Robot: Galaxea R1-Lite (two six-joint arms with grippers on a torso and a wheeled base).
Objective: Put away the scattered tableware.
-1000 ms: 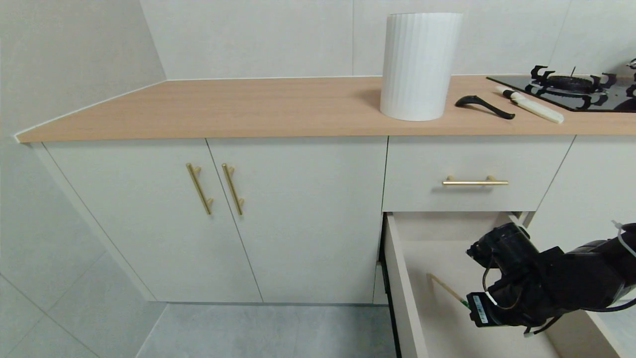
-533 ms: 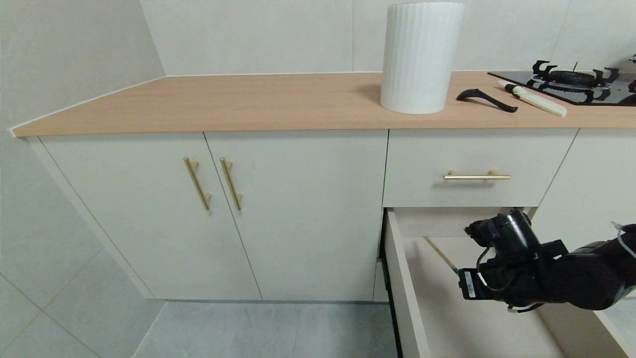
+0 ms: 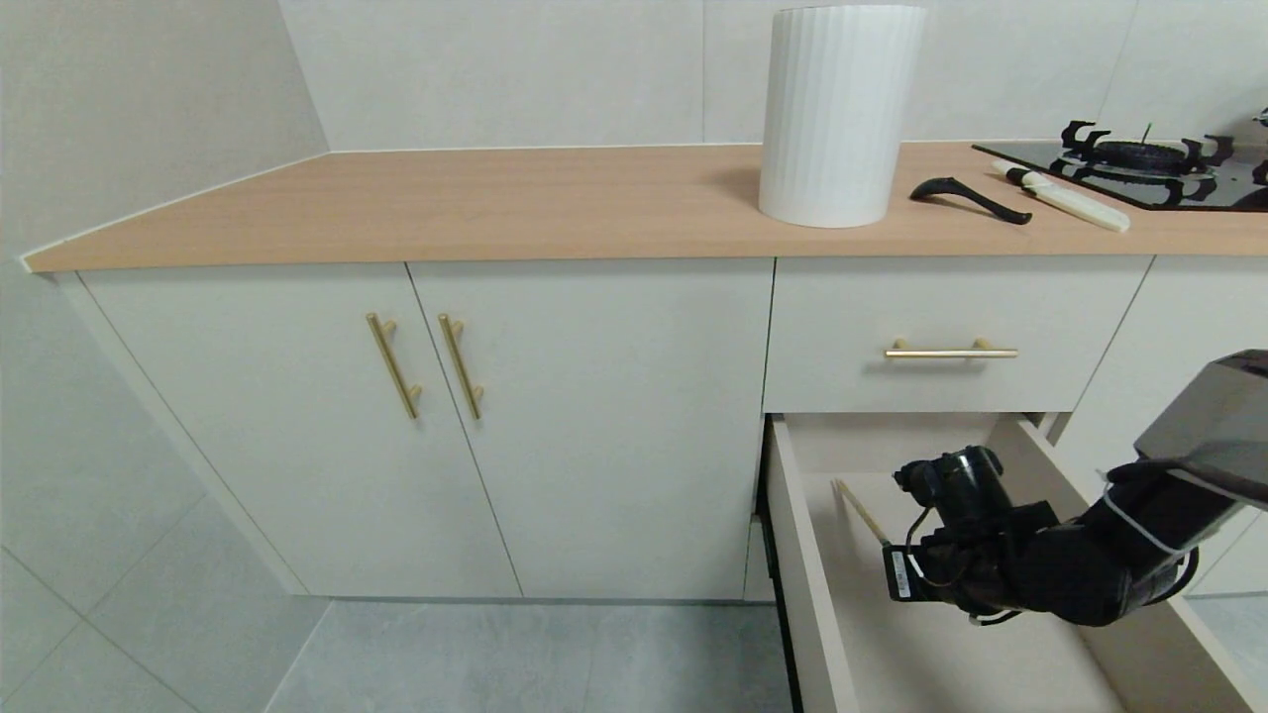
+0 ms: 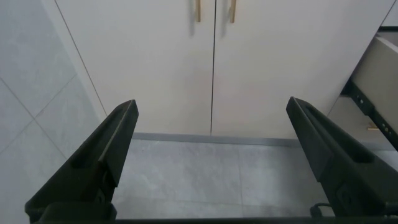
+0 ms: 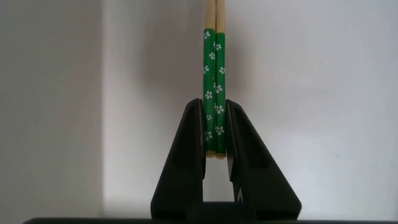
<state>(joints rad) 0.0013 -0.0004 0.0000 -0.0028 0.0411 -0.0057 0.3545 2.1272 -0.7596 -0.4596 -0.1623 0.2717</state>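
Calling it partway, roughly a third going by what's visible. Got the chopsticks (image 3: 857, 510) down inside the open lower drawer (image 3: 802, 555) at 4 o'clock in the head view, gripped and not yet let go.

Left to stow, up on the countertop (image 3: 495, 208) at 1–2 o'clock: black spoon (image 3: 966, 198) and cream knife (image 3: 1065, 203), lying loose side by side between the white ribbed canister (image 3: 837, 114) and the hob (image 3: 1139, 173). Can't say whether more tableware sits past the frame edge.

Fingers:
- right gripper (image 5: 216, 109): closed down nearly all the way, pinching the pair side by side on the green flowered end, close to the butt. Clean, centred grip with no visible skew. Bare wood ends pointing toward 10–11 o'clock from the gripper in the head view, toward the drawer's back. Can't tell whether the far ends touch the drawer floor or hang just above it.
- left gripper (image 4: 211, 124): spread wide, holding nothing, touching nothing. Parked low over the floor tiles (image 4: 205, 174) in front of the double cabinet doors (image 4: 155, 62).

Judging what's next: release the pair in the drawer, go back up for spoon and knife, shut the drawer last.
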